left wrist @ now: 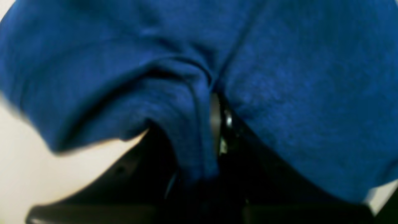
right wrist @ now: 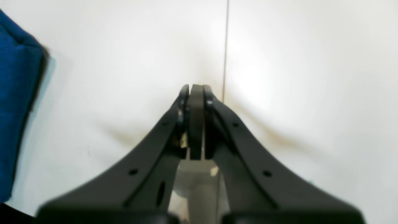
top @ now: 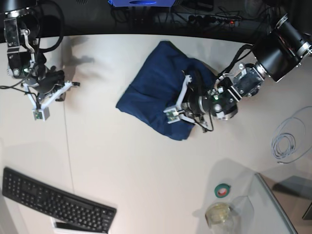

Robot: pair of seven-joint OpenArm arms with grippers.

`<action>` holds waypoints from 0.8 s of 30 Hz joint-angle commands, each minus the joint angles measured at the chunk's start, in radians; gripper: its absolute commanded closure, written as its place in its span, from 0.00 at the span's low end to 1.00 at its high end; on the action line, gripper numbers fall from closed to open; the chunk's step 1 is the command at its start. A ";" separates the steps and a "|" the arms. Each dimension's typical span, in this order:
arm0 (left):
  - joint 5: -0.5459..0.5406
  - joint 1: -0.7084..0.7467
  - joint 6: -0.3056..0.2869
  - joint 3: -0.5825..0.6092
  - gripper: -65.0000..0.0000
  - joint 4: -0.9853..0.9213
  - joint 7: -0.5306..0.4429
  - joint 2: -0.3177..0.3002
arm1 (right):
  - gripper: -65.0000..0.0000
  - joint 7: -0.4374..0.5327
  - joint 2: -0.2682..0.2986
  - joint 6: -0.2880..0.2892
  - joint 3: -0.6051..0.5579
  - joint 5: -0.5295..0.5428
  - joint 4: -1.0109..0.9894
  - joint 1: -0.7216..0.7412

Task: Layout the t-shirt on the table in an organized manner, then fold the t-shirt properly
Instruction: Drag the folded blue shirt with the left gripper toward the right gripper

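The navy t-shirt (top: 156, 90) lies crumpled in a heap on the white table (top: 122, 161), toward its far middle. My left gripper (top: 189, 101) rests on the heap's right side. Up close in the left wrist view, a bunched fold of the t-shirt (left wrist: 192, 130) runs down between the dark fingers, so my left gripper (left wrist: 214, 105) is shut on the cloth. My right gripper (top: 58, 90) hovers over bare table far to the left. In its own wrist view my right gripper (right wrist: 196, 88) is shut on nothing, with a corner of the t-shirt (right wrist: 15, 99) at the frame's left edge.
A black keyboard (top: 56, 204) lies at the near left corner. A green tape roll (top: 223, 190), a glass jar (top: 218, 214) and a clear sheet sit at the near right. A coiled white cable (top: 285, 141) lies at the right. A thin seam (right wrist: 225, 46) crosses the table.
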 commanded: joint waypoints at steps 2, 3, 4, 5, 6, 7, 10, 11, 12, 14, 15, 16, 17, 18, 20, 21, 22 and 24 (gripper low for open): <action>0.107 -0.039 -0.002 0.035 1.00 0.002 -0.015 0.038 | 1.00 0.017 0.011 0.001 0.005 0.003 0.018 0.002; 0.173 -0.042 -0.002 0.046 1.00 -0.010 -0.015 0.061 | 1.00 0.017 0.011 0.001 0.005 0.003 0.018 -0.001; 0.240 -0.042 -0.002 0.049 1.00 -0.024 -0.016 0.085 | 1.00 0.017 0.011 0.001 0.005 0.003 0.018 -0.007; 0.303 -0.042 -0.002 0.054 1.00 -0.043 -0.018 0.110 | 1.00 0.017 0.011 0.001 0.005 0.003 0.018 -0.011; 0.372 -0.042 -0.002 0.055 1.00 -0.059 -0.024 0.133 | 1.00 0.017 0.011 0.001 0.005 0.003 0.018 -0.011; 0.438 -0.042 -0.002 0.057 1.00 -0.081 -0.055 0.151 | 1.00 0.017 0.011 0.001 0.005 0.003 0.018 -0.015; 0.572 -0.042 -0.002 0.057 1.00 -0.145 -0.179 0.185 | 1.00 0.017 0.009 0.001 0.005 0.003 0.018 -0.027; 0.592 -0.042 -0.002 0.052 1.00 -0.173 -0.210 0.199 | 1.00 0.017 0.009 0.001 0.005 0.003 0.018 -0.027; 0.601 -0.043 -0.002 0.051 1.00 -0.196 -0.234 0.216 | 1.00 0.017 0.009 0.001 0.005 0.003 0.016 -0.033; 0.610 -0.045 -0.002 0.055 1.00 -0.228 -0.279 0.235 | 1.00 0.017 0.009 0.000 0.007 0.003 0.016 -0.039; 0.611 -0.045 -0.002 0.057 1.00 -0.234 -0.314 0.243 | 1.00 0.017 0.009 0.000 0.007 0.003 0.016 -0.041; 0.611 -0.046 -0.002 0.057 1.00 -0.234 -0.351 0.249 | 1.00 0.017 0.009 0.000 0.007 0.003 0.013 -0.041; 0.611 -0.053 -0.002 0.058 1.00 -0.236 -0.383 0.251 | 1.00 0.017 0.009 -0.002 0.007 0.003 0.012 -0.041; 0.611 -0.057 -0.002 0.058 1.00 -0.237 -0.405 0.257 | 1.00 0.017 0.009 -0.003 0.007 0.003 0.010 -0.041; 0.613 -0.062 -0.002 0.060 1.00 -0.237 -0.438 0.269 | 1.00 0.015 0.009 -0.006 0.007 0.003 0.010 -0.041; 0.630 -0.071 -0.002 0.060 1.00 -0.237 -0.458 0.271 | 1.00 0.015 0.009 -0.006 0.007 0.003 0.010 -0.041; 0.661 -0.074 -0.002 0.063 1.00 -0.239 -0.481 0.272 | 1.00 0.015 0.009 -0.006 0.007 0.003 0.010 -0.041; 0.717 -0.085 -0.002 0.083 1.00 -0.242 -0.509 0.281 | 1.00 0.015 0.009 -0.006 0.007 0.003 0.010 -0.039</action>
